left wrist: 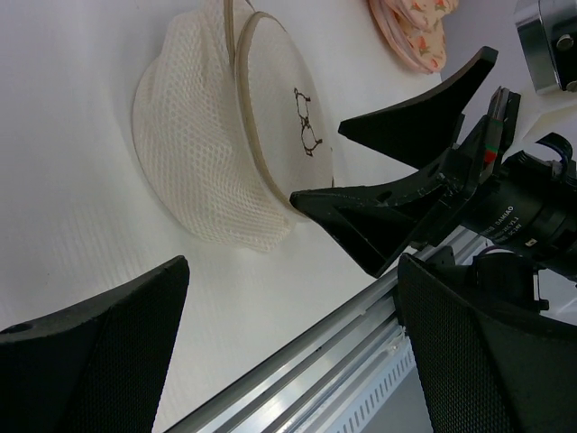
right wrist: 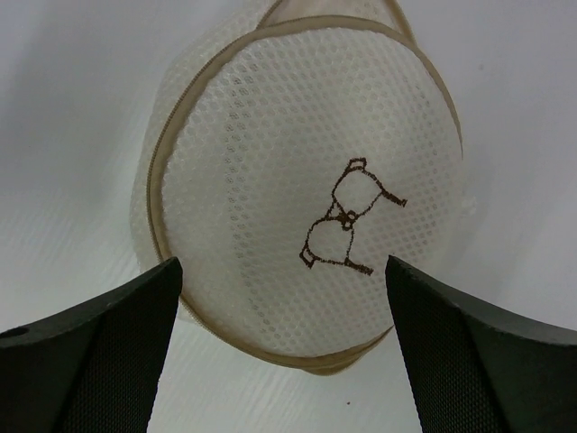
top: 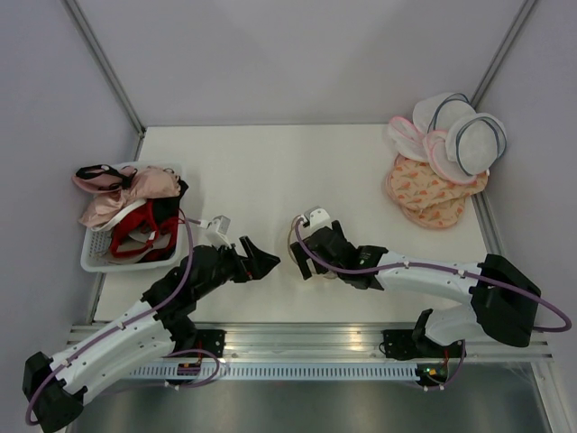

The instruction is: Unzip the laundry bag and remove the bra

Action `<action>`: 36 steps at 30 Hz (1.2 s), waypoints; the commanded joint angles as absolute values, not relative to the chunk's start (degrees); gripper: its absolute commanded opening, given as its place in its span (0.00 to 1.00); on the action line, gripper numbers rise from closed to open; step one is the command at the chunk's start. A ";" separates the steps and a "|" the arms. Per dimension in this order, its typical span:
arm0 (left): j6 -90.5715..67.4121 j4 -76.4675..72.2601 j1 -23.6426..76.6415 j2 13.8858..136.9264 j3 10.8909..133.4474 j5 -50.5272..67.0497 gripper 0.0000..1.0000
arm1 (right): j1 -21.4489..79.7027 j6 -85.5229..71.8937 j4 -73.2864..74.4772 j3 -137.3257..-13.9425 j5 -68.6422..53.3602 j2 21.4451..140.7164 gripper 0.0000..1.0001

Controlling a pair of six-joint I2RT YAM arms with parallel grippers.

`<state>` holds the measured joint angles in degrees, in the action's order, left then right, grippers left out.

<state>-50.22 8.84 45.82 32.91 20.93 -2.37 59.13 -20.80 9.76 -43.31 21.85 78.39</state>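
The laundry bag (right wrist: 270, 162), a round cream mesh pouch with a beige zip rim and a small dark bra drawing (right wrist: 347, 225), lies on the white table. In the top view it is mostly hidden under my right wrist, with only a beige edge (top: 297, 236) showing. My right gripper (right wrist: 284, 266) is open, its jaws straddling the bag's near edge. My left gripper (left wrist: 293, 271) is open and empty, just left of the bag (left wrist: 207, 135), facing the right gripper (left wrist: 317, 162). A dusty pink bra with black straps (top: 99, 177) lies on top of the basket. Nothing pink shows through the mesh.
A white basket (top: 90, 257) at the left holds several bras, one of them red (top: 144, 225). White domed bags with pink trim (top: 460, 135) and pink patterned flat bags (top: 433, 194) lie at the far right. An aluminium rail (top: 315, 336) runs along the near edge.
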 commanded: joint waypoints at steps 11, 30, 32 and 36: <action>-50.54 7.38 45.70 31.99 19.86 -2.02 1.00 | 63.09 -18.37 12.99 -49.48 21.08 79.62 0.98; -51.07 10.98 45.70 26.19 19.95 -3.60 1.00 | 72.77 -22.06 14.76 -53.08 26.19 79.10 0.98; -51.15 11.16 45.70 26.11 20.04 -3.60 1.00 | 73.56 -22.41 15.55 -53.26 26.45 79.19 0.98; -51.15 11.86 45.70 24.70 20.13 -4.30 1.00 | 73.83 -23.11 15.38 -52.91 25.14 80.24 0.98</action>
